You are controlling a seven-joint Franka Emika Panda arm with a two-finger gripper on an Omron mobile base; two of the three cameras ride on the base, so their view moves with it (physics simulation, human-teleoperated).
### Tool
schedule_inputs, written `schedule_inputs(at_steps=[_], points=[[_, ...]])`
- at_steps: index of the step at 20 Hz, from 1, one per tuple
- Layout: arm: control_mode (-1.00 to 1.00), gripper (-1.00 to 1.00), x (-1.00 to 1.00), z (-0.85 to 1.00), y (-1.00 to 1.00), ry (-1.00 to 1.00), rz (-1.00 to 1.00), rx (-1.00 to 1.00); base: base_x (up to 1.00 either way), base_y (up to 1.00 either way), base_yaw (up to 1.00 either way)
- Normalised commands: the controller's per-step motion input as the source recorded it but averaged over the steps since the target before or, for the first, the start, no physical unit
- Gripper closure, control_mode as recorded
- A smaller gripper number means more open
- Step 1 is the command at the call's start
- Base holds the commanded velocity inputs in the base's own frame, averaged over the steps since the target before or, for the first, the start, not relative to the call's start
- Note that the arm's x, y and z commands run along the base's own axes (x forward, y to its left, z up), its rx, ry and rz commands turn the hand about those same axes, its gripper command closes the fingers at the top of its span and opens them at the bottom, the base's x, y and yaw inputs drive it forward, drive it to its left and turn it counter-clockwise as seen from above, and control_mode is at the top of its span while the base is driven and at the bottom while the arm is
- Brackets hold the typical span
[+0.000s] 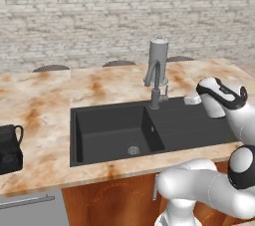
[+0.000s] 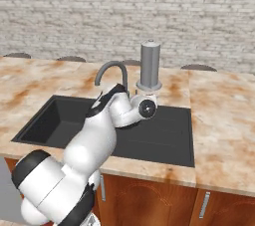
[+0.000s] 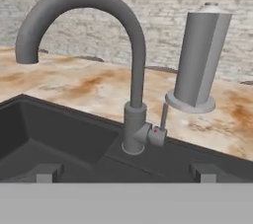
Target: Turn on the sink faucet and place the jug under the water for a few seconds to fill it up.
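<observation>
Here the grey gooseneck sink faucet [image 3: 134, 114] stands dry, lever upright.

Lighting reads even and bright across all three views; I can't pick out a single light source. Shadows are soft: the inside of the sink [image 1: 107, 135] is matte black with faint shading on its walls. No glare on the marble counter [image 1: 45, 105]. The faucet [image 3: 126, 65] shows gentle shading along its arch, no sharp highlights. Rendered images, somewhat soft, more so in the two base views. Brick wall [image 2: 127, 16] texture looks slightly soft. No visible edge distortion.
</observation>
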Motion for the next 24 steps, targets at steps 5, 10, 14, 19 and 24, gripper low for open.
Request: schedule_inputs(at_steps=[5,10,14,19,24], points=[[-1.0,-1.0,0.53,-0.02,0.01,-0.1,0.0,0.02,0.0,0.0,0.0],[-1.0,-1.0,0.3,-0.04,0.0,-0.13,0.0,0.01,0.0,0.0,0.0],[-1.0,-1.0,0.24,-0.04,0.0,-0.14,0.0,0.0,0.0,0.0,0.0],[-1.0,-1.0,0.24,-0.09,0.0,-0.08,0.02,0.0,0.0,0.0,0.0],[-1.0,-1.0,0.18,-0.16,-0.01,-0.07,0.06,0.0,0.0,0.0,0.0]])
